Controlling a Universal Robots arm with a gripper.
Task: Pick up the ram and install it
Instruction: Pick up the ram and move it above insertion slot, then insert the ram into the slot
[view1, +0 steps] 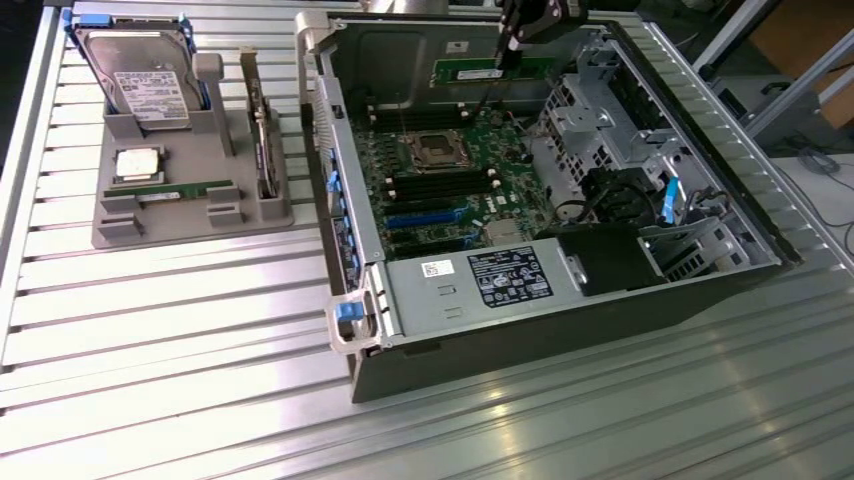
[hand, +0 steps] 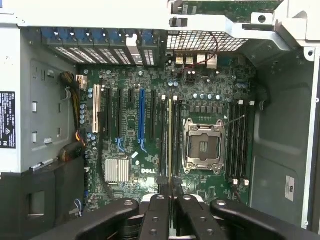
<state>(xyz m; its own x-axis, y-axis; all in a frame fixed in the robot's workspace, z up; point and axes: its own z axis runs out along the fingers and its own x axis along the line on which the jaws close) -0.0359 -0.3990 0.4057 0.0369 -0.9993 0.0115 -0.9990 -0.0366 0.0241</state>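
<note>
My gripper (view1: 507, 62) hangs over the far end of the open computer case (view1: 747, 250), shut on the ram (view1: 470, 72), a narrow green stick with a white label. In the wrist view the ram (hand: 170, 140) is edge-on, a thin line running out from between the black fingers (hand: 159, 210). It is held above the motherboard (hand: 130, 100), over the long black slots (hand: 164, 135) beside the empty processor socket (hand: 202, 147). Whether the stick touches a slot I cannot tell. A second ram stick (view1: 167, 190) lies in the grey holder tray (view1: 134, 235).
The tray, at the exterior view's left, also holds a hard drive (view1: 140, 80), a square silver processor (view1: 138, 163) and an upright card (view1: 263, 140). Inside the case are the power supply (view1: 487, 280), a drive cage (view1: 594, 110) and more black slots (hand: 237, 140).
</note>
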